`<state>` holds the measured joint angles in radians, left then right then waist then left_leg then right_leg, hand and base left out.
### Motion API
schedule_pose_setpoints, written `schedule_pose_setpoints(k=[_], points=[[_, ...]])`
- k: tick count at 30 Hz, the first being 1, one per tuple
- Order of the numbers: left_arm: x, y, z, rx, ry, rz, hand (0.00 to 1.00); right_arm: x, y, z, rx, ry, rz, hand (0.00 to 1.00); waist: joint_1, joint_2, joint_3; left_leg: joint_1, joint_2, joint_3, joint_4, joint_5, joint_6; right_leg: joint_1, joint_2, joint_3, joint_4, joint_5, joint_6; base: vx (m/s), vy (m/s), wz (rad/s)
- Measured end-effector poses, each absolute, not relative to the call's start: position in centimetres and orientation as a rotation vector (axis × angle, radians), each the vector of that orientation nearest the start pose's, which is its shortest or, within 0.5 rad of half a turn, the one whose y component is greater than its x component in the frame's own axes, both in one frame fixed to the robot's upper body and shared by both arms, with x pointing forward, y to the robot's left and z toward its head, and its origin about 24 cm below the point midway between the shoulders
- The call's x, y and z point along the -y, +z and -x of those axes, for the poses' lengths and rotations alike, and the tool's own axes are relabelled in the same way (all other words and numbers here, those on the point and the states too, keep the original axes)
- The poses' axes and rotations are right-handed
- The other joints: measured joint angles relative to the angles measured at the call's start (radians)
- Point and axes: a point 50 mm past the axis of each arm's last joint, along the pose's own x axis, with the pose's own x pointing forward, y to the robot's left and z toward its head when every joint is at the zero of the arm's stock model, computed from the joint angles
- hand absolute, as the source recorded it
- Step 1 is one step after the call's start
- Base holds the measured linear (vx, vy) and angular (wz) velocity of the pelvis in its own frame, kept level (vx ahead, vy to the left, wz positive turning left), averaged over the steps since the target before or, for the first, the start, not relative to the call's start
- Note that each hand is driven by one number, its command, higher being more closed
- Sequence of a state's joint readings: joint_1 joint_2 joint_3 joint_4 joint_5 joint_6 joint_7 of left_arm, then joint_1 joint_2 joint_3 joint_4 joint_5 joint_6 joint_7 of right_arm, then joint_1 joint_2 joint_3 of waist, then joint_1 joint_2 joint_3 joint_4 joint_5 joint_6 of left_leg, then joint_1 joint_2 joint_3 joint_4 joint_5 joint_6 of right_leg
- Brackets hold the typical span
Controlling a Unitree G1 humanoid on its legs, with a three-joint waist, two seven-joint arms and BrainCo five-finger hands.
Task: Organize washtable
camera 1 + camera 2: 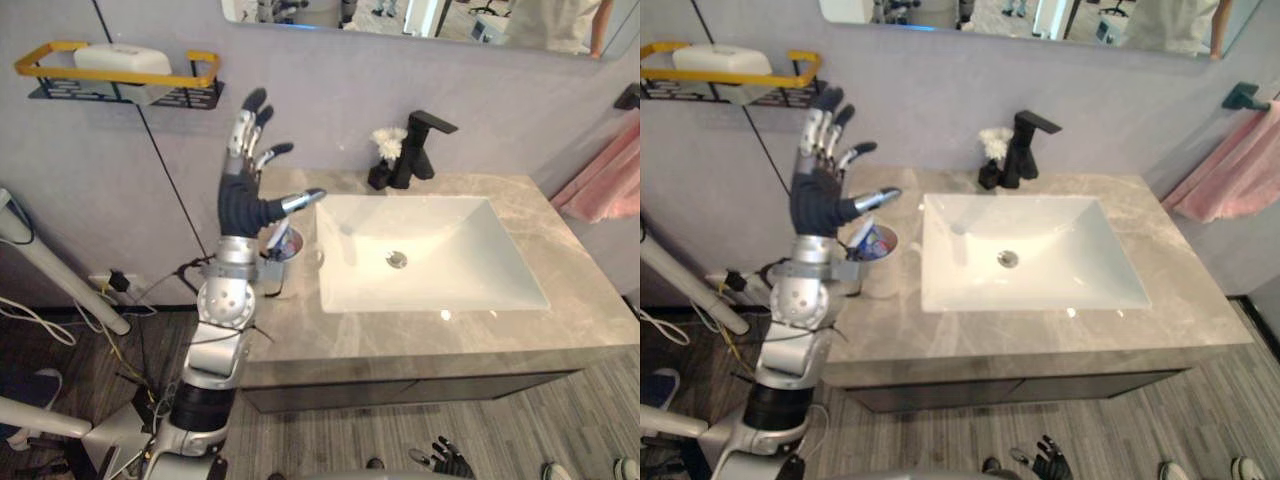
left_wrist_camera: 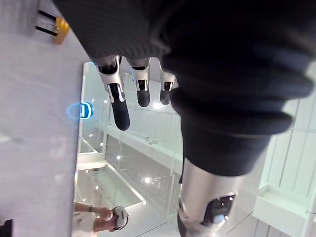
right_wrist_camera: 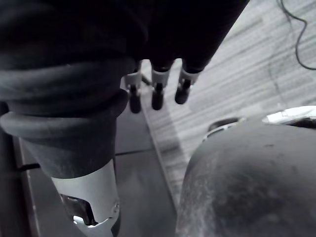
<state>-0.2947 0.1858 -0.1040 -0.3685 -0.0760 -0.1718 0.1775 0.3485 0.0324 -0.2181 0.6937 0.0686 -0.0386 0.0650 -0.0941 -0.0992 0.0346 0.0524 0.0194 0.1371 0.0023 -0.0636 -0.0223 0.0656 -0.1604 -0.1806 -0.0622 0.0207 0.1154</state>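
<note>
My left hand is raised above the left end of the grey stone washtable, palm toward the wall, fingers straight and spread, holding nothing. Just behind and below it a cup holding a blue, white and red tube stands on the counter beside the white sink basin. A black faucet rises behind the basin, with a small white tuft in a black holder next to it. My right hand hangs low in front of the cabinet, its fingers relaxed and straight over the floor.
A yellow-rimmed wire shelf on the wall at the upper left carries a white block. A pink towel hangs at the right. A mirror runs above the counter. A person's shoes show at the lower right.
</note>
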Motion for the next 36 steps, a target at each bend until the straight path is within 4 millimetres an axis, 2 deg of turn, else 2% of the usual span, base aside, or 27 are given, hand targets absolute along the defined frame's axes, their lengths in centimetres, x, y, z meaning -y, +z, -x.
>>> schedule_pose_setpoints(k=[3,7,13,17,19,23,27,28,30,36], points=[[-14.3,22.3,-24.4,0.895,-0.023,0.004,0.00,18.8,-14.5,-6.2,-0.965,-0.288,-0.194,0.00,0.000,0.001,0.000,0.003,0.000,-0.002,0.000,0.000,0.000,0.003,0.000,-0.002,0.001,0.000,0.000,0.00,0.000,0.00],[-16.4,22.8,-22.9,0.953,0.052,0.045,0.00,18.8,-14.5,-6.5,-0.960,-0.286,-0.194,0.00,0.001,0.006,0.001,0.013,-0.001,-0.011,-0.003,0.000,0.001,0.016,0.001,-0.012,0.004,0.000,-0.001,0.00,0.000,0.05],[-20.7,21.2,-20.9,0.911,0.240,0.023,0.00,18.6,-14.9,-6.1,-0.991,-0.286,-0.203,0.00,0.022,0.017,0.004,0.018,-0.003,-0.034,-0.033,0.020,-0.002,0.016,0.001,-0.035,0.007,-0.004,-0.006,-0.02,-0.020,0.10],[-23.2,18.3,-19.2,0.792,0.371,0.074,0.00,18.7,-15.2,-6.0,-1.008,-0.297,-0.212,0.00,0.035,0.025,0.007,0.017,-0.003,-0.051,-0.047,0.028,-0.002,0.018,0.002,-0.052,0.007,-0.006,-0.010,-0.03,-0.035,0.11],[-23.6,17.0,-18.6,0.737,0.407,0.136,0.00,18.6,-15.2,-5.9,-1.013,-0.297,-0.214,0.00,0.052,0.027,0.009,0.019,-0.004,-0.059,-0.067,0.041,-0.003,0.018,0.003,-0.064,0.007,-0.007,-0.010,-0.03,-0.032,0.16],[-24.0,15.5,-17.8,0.673,0.446,0.179,0.00,18.6,-15.2,-6.5,-0.998,-0.297,-0.223,0.00,0.055,0.030,0.012,0.020,-0.005,-0.069,-0.075,0.045,-0.004,0.019,0.002,-0.071,0.007,-0.008,-0.011,-0.02,-0.023,0.09],[-22.6,13.6,-18.1,0.573,0.381,0.230,0.00,18.3,-15.4,-6.3,-1.016,-0.290,-0.227,0.00,0.059,0.028,0.014,0.011,-0.006,-0.087,-0.083,0.055,-0.004,0.020,0.001,-0.094,0.008,-0.013,-0.010,-0.02,-0.025,0.16],[-22.4,13.2,-18.3,0.554,0.370,0.240,1.00,18.3,-15.5,-6.3,-1.020,-0.292,-0.232,0.00,0.063,0.027,0.013,0.011,-0.005,-0.088,-0.083,0.055,-0.004,0.020,0.001,-0.094,0.008,-0.014,-0.010,-0.02,-0.026,0.07],[-21.2,11.5,-18.9,0.462,0.320,0.283,1.00,18.3,-15.4,-6.5,-1.018,-0.287,-0.230,0.00,0.073,0.025,0.012,0.008,-0.005,-0.090,-0.077,0.054,-0.004,0.020,0.002,-0.094,0.008,-0.016,-0.010,0.00,0.000,0.00],[-17.6,8.4,-19.7,0.291,0.151,0.367,1.00,18.2,-15.4,-6.7,-1.013,-0.274,-0.225,0.00,0.082,0.025,0.013,0.005,-0.002,-0.088,-0.071,0.054,-0.005,0.019,0.002,-0.097,0.014,-0.026,-0.005,-0.01,-0.015,0.02]])
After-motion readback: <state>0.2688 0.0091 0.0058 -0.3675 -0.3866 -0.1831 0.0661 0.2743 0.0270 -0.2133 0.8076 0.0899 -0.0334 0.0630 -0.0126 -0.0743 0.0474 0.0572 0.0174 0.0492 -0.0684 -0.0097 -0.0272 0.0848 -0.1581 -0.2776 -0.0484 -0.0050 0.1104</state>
